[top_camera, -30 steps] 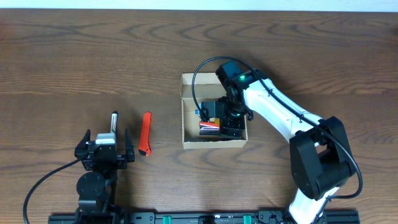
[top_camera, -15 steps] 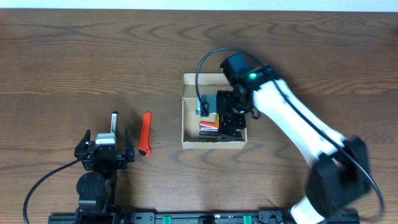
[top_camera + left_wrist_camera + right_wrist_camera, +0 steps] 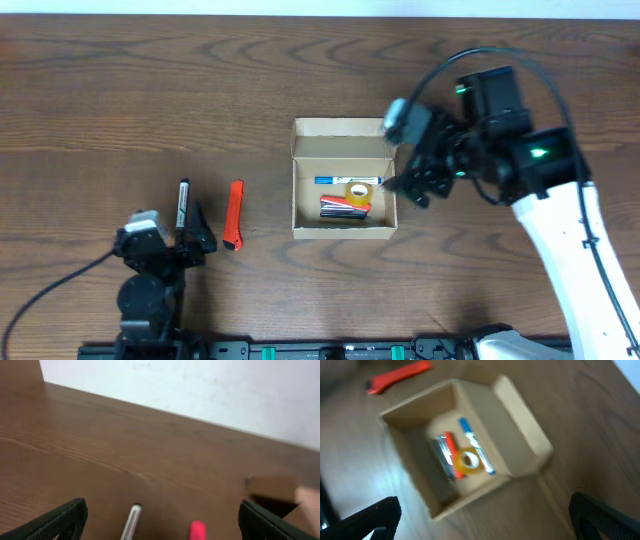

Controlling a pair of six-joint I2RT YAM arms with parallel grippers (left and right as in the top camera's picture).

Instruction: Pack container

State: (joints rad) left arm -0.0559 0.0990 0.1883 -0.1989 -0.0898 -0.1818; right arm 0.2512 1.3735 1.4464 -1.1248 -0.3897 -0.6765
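The container (image 3: 342, 232) is a tan cardboard box at the table's middle, its flap lid open at the back. Inside lie a blue pen (image 3: 345, 181), a yellow tape roll (image 3: 358, 190) and a red and black item (image 3: 344, 205). It also shows in the right wrist view (image 3: 405, 450). My right gripper (image 3: 415, 178) is open and empty, raised just right of the box. A red box cutter (image 3: 234, 214) and a silver pen (image 3: 183, 200) lie on the table at the left. My left gripper (image 3: 165, 240) is open and empty near them; both show in its view, the pen (image 3: 131, 521) and the box cutter (image 3: 197, 530).
The wooden table (image 3: 150, 90) runs out to all sides of the box. A black rail (image 3: 320, 350) runs along the front edge. My right arm (image 3: 560, 230) crosses the right side of the table.
My right gripper has risen out of the box and moved right, leaving the yellow tape roll inside. My left arm has shifted slightly.
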